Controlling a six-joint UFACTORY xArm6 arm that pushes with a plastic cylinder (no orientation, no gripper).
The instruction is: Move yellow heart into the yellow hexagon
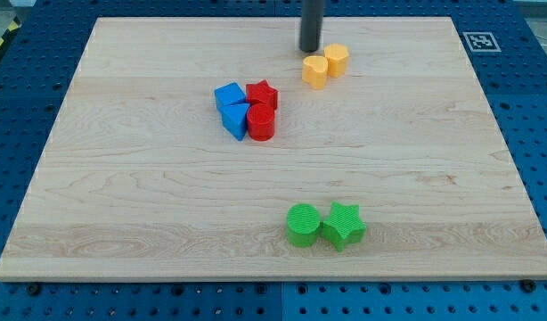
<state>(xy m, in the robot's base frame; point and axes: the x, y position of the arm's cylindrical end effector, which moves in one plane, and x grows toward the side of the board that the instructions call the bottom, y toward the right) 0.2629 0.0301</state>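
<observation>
The yellow heart (315, 71) lies near the view's top, right of centre, on the wooden board (122, 196). The yellow hexagon (337, 59) sits just to its upper right, touching it. My tip (310, 48) stands just above the heart's upper left edge and left of the hexagon, close to both.
A blue cube (228, 95) and a blue triangular block (237, 119) sit left of centre against a red star (262, 94) and a red cylinder (261, 123). A green cylinder (303, 224) and a green star (343, 225) lie near the view's bottom. A marker tag (479, 41) is at the top right corner.
</observation>
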